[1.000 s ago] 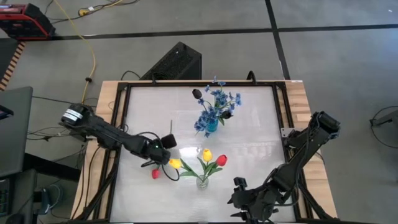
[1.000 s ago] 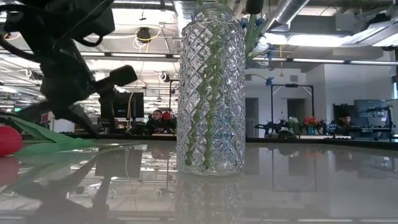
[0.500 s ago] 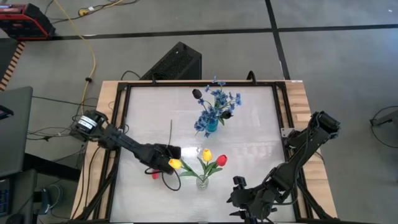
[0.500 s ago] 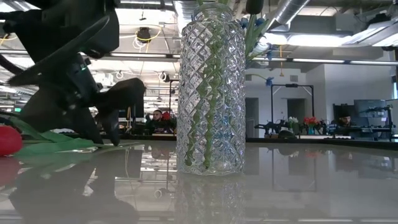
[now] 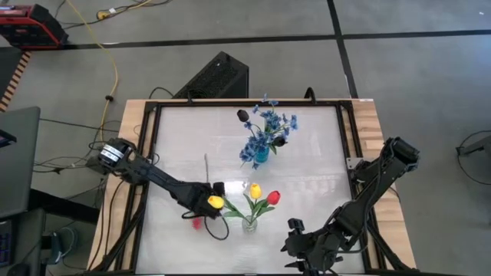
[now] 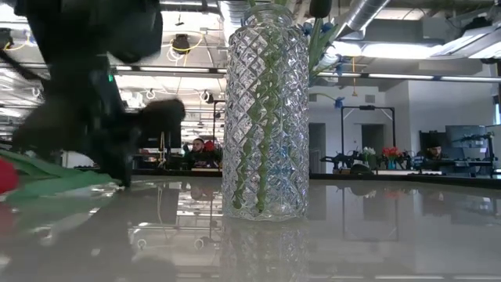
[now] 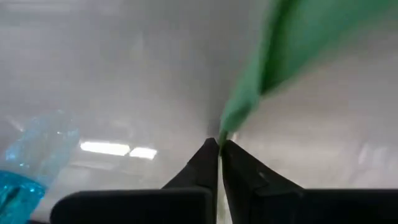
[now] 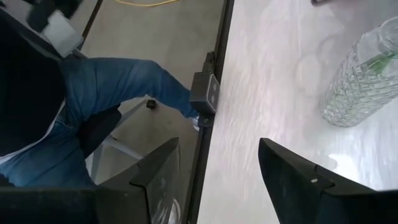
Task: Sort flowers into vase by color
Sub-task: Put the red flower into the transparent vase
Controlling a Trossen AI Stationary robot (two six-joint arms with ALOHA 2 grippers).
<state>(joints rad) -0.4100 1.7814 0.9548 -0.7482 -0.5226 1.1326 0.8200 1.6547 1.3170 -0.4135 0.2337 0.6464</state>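
Note:
A red tulip (image 5: 196, 223) lies left of the clear vase (image 5: 250, 222), with its thin green stem (image 5: 205, 162) running toward the far edge. My left gripper (image 5: 212, 193) is shut on that stem. In the low view the red head (image 6: 4, 176) and a green leaf (image 6: 59, 182) sit low by the table. The clear vase holds yellow tulips (image 5: 255, 190) and a red one (image 5: 272, 197). A blue vase (image 5: 261, 156) at the back holds blue sprays and dark buds. My right gripper (image 5: 307, 247) waits open near the front edge. My left gripper pinches the red tulip's green stem (image 7: 222, 135) between its two fingertips (image 7: 208, 155), just below a leaf (image 7: 280, 56). The fingers slant down from the table's left and lie across the stem. Whether the flower is clear of the table I cannot tell.
The diamond-cut clear vase (image 6: 266, 117) stands close to the right of my left gripper, with a yellow tulip (image 5: 215, 202) leaning out toward it. A person's leg in jeans (image 8: 106, 93) is beside the table's edge, near my right gripper. Open tabletop lies to the right.
My left gripper has gone toward the table's near edge, come down over the red tulip's stem and shut on it. The flower has shifted: its red head has moved a little toward the near edge and the stem's free end has swung slightly left.

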